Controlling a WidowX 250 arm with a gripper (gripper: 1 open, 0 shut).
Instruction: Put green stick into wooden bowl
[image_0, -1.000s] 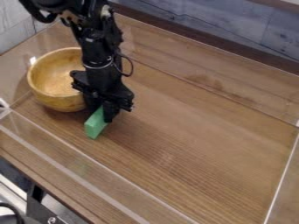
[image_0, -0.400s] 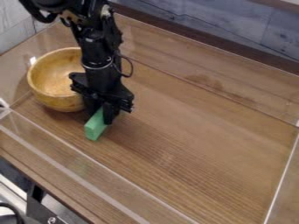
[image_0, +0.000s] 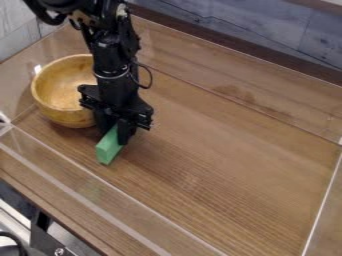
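Note:
The green stick (image_0: 110, 146) lies on the wooden table just right of the wooden bowl (image_0: 60, 93). My black gripper (image_0: 120, 128) points straight down over the stick's far end, its fingers shut on that end. The stick's near end sticks out toward the camera and looks slightly raised. The bowl's hollow shows nothing inside, and its right rim is partly hidden behind the arm.
A clear low wall (image_0: 160, 210) borders the table (image_0: 227, 150) along the front and sides. A dark stone-patterned wall (image_0: 267, 30) runs along the back. Bare tabletop stretches to the right of the gripper.
The green stick has tilted a little, its near end shifting slightly. The gripper has stayed in place, shut on the stick's far end.

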